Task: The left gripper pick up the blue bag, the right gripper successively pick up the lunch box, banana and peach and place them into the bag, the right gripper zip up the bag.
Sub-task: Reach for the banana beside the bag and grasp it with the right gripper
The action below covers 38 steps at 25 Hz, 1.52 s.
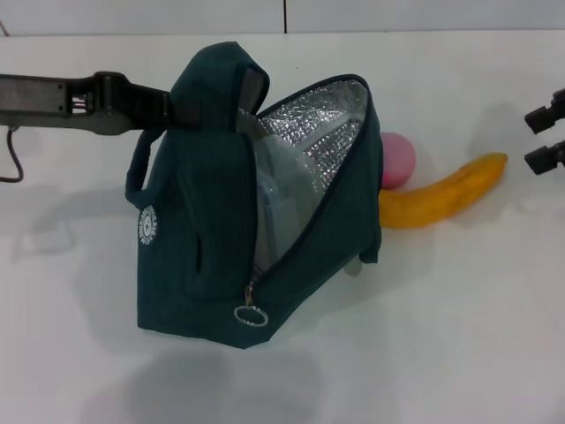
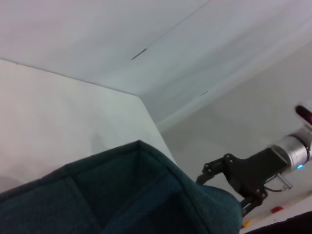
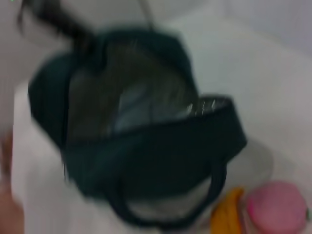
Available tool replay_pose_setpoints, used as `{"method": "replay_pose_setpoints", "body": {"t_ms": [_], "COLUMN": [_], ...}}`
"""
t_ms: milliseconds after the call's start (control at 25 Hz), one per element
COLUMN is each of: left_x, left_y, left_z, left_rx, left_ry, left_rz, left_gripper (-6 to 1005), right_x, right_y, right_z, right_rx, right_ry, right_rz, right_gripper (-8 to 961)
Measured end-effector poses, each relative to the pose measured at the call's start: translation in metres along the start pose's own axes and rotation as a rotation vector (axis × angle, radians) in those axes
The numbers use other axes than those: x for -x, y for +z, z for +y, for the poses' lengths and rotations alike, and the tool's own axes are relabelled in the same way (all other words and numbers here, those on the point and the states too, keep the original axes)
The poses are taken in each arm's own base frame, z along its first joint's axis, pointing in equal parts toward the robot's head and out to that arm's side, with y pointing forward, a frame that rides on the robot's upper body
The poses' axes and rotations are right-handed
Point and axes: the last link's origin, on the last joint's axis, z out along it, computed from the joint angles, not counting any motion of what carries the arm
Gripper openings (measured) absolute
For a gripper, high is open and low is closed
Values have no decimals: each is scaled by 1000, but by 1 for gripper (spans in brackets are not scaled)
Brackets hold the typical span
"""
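Note:
The blue bag (image 1: 190,238) stands on the white table with its mouth open and the silver lining showing. My left gripper (image 1: 169,106) reaches in from the left and is shut on the bag's top by the handle. A pale clear shape inside the opening looks like the lunch box (image 1: 281,190). Just right of the bag lies the pink peach (image 1: 399,159), partly hidden by it. The yellow banana (image 1: 446,199) is in front of the peach. At the far right edge my right gripper (image 1: 544,135) hangs open, apart from the fruit and holding nothing.
The zipper's metal ring pull (image 1: 250,315) hangs at the bag's near lower end. The table's back edge meets a white wall (image 1: 282,13). In the right wrist view the bag (image 3: 136,146), peach (image 3: 278,207) and banana (image 3: 226,214) appear blurred.

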Motion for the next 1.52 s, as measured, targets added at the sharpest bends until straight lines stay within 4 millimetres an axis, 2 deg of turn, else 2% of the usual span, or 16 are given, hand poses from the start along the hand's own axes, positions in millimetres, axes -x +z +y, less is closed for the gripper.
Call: {"method": "replay_pose_setpoints", "body": {"t_ms": [160, 280, 480, 680, 880, 1240, 1520], "left_x": [-1, 0, 1, 3, 2, 6, 9], "left_y": [-3, -5, -5, -3, 3, 14, 16], "left_z": [0, 1, 2, 3, 4, 2, -2], "left_rx": [9, 25, 40, 64, 75, 85, 86], "left_ry": [0, -2, 4, 0, -6, -20, -28], "left_rz": [28, 53, 65, 100, 109, 117, 121], "left_gripper": [35, 35, 35, 35, 35, 35, 35], "right_x": [28, 39, 41, 42, 34, 3, 0], "right_y": [1, 12, 30, 40, 53, 90, 101], "right_z": [1, 4, 4, 6, 3, -11, -20], "right_rx": [-69, -105, -99, -70, -68, -77, -126], "right_ry": [-211, -328, -469, -606, -697, -779, -807], "right_rz": [185, 286, 402, 416, 408, 450, 450], "right_gripper": [710, 710, 711, 712, 712, 713, 714]}}
